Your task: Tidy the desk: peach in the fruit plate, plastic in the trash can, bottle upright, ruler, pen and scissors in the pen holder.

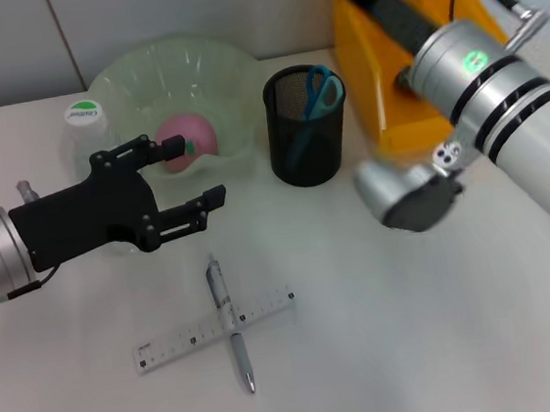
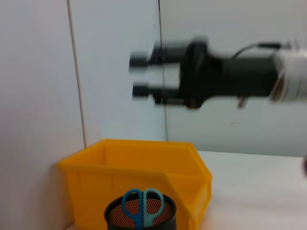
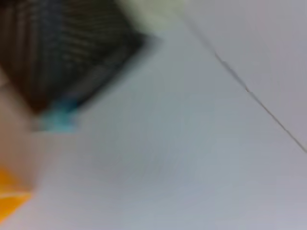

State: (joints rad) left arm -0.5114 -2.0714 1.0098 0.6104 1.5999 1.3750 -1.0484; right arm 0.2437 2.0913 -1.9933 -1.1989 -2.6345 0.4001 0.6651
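Observation:
A pink peach point(image 1: 189, 139) lies in the pale green fruit plate point(image 1: 233, 82). My left gripper point(image 1: 197, 170) hovers open and empty at the plate's near rim, just in front of the peach. The bottle point(image 1: 81, 115), white-capped, stands beside the plate, behind my left arm. Blue scissors point(image 1: 321, 89) stand in the black mesh pen holder point(image 1: 306, 149). A clear ruler point(image 1: 214, 327) and a silver pen point(image 1: 230, 321) lie crossed on the desk. My right gripper point(image 2: 139, 75) hangs open and empty over the yellow trash can point(image 1: 388, 66). The plastic is out of view.
My right arm point(image 1: 502, 123) fills the right side of the head view, its wrist over the desk beside the pen holder. A white wall runs close behind the plate and the bin. White desk surface point(image 1: 397, 341) spreads in front.

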